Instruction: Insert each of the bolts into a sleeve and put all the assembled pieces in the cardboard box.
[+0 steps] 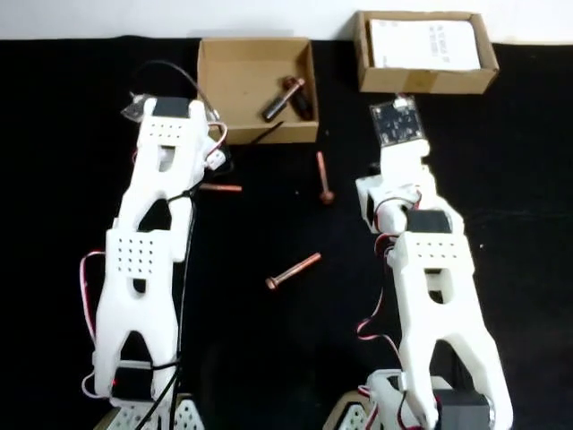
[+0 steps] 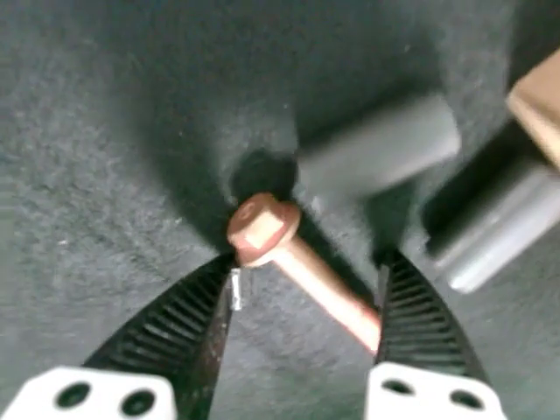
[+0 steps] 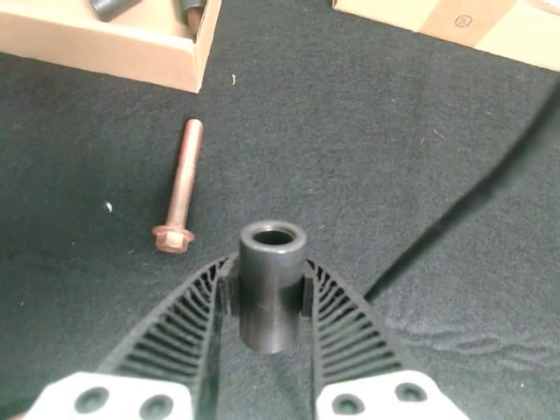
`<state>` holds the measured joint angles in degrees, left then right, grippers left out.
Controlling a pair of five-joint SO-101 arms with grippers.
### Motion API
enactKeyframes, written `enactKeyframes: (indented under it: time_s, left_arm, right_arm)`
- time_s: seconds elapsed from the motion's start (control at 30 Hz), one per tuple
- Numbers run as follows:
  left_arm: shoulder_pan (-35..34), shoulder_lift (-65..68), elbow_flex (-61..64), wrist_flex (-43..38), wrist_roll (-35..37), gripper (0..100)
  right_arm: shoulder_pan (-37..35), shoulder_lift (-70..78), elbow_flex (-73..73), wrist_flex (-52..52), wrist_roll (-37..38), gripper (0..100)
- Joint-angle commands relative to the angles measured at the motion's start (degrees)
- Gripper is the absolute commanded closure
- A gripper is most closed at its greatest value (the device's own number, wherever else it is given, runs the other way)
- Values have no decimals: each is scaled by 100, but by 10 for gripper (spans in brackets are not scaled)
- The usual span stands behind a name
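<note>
My left gripper (image 2: 308,273) is closing on a copper bolt (image 2: 302,276) slantwise between its fingers, the hex head by one finger and the shaft end against the other. In the high view this bolt (image 1: 221,188) pokes out beside the left arm's gripper (image 1: 217,164). My right gripper (image 3: 271,273) is shut on a dark grey sleeve (image 3: 272,289), held upright with its bore open. Two blurred grey sleeves (image 2: 376,153) (image 2: 490,236) lie just beyond the left gripper. The cardboard box (image 1: 208,85) at the back holds assembled pieces (image 1: 288,98).
Two other loose bolts lie on the black mat: one (image 1: 324,176) near the right arm's gripper (image 1: 374,208), also in the right wrist view (image 3: 179,188), and one (image 1: 293,270) in the middle. A second box (image 1: 425,79) with a paper sheet stands at the back right.
</note>
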<state>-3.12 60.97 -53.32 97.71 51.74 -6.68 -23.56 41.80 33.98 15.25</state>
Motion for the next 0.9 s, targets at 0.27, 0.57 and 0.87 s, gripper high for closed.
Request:
enactKeyframes:
  time_s: [0.27,0.57,0.87]
  left_arm:
    - [57,101,330,352,-2127,991]
    - [778,-163,391,352,-5240,991]
    - [778,-127,391,316,-5196,905]
  right_arm:
    - [-40,-277,-22,-92,-18,990]
    - [-189,-330,-40,-75,-44,990]
    - [-31,-330,-66,-84,-35,990]
